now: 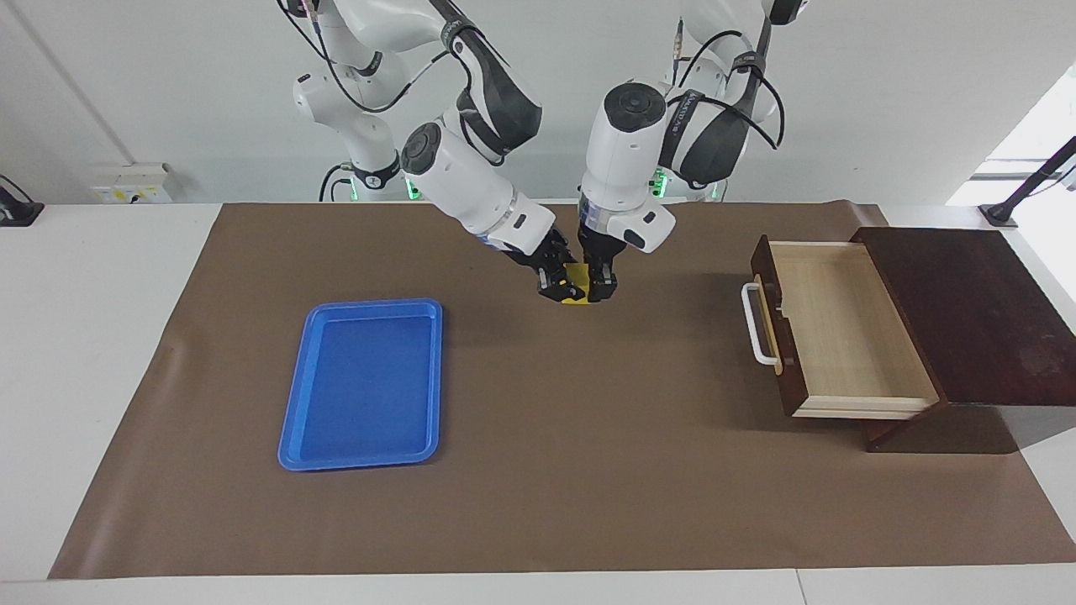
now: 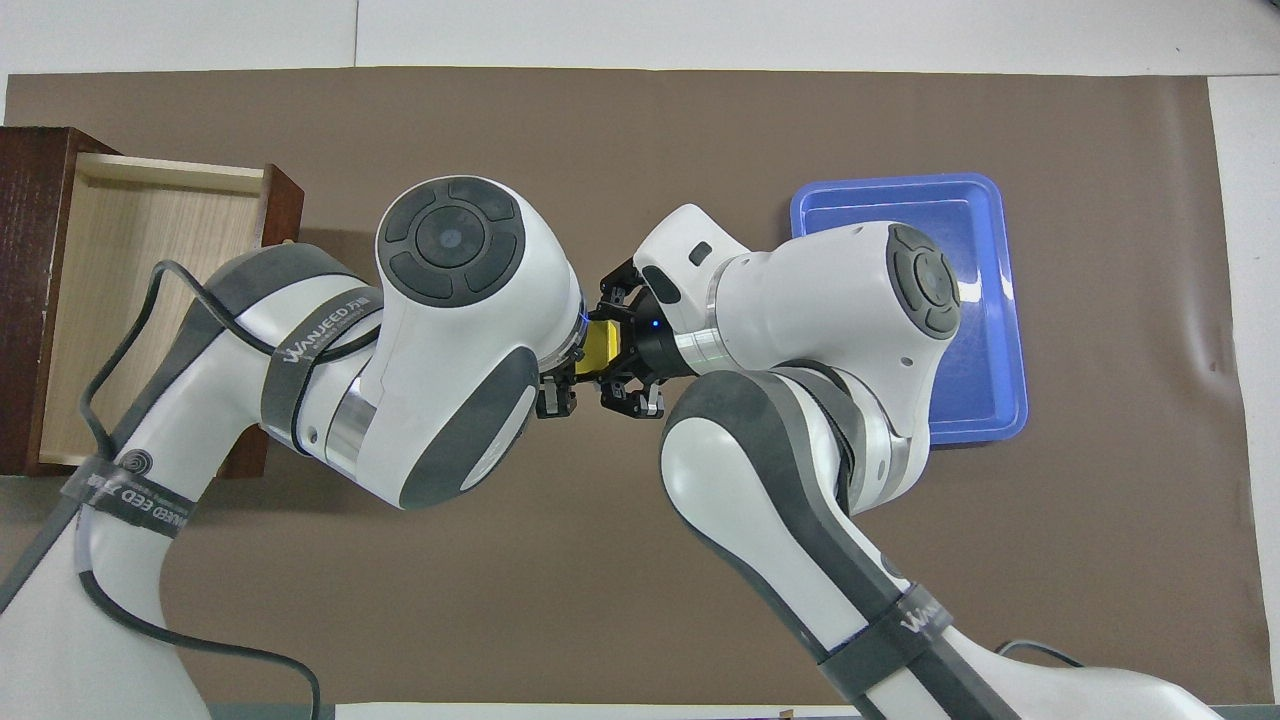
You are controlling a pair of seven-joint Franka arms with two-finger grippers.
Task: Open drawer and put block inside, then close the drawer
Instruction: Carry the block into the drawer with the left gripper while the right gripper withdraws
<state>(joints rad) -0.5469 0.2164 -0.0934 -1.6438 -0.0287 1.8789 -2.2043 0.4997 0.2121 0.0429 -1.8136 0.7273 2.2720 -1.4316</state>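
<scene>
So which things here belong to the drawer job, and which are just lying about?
In the job:
- small yellow cube block, gripped by both the left gripper and right gripper
- dark brown wooden drawer, open, nothing in it

Lying about:
- flat blue plastic tray
- brown table mat

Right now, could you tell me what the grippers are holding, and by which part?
Both the left gripper and right gripper grip the yellow block, each by opposite side faces.
</scene>
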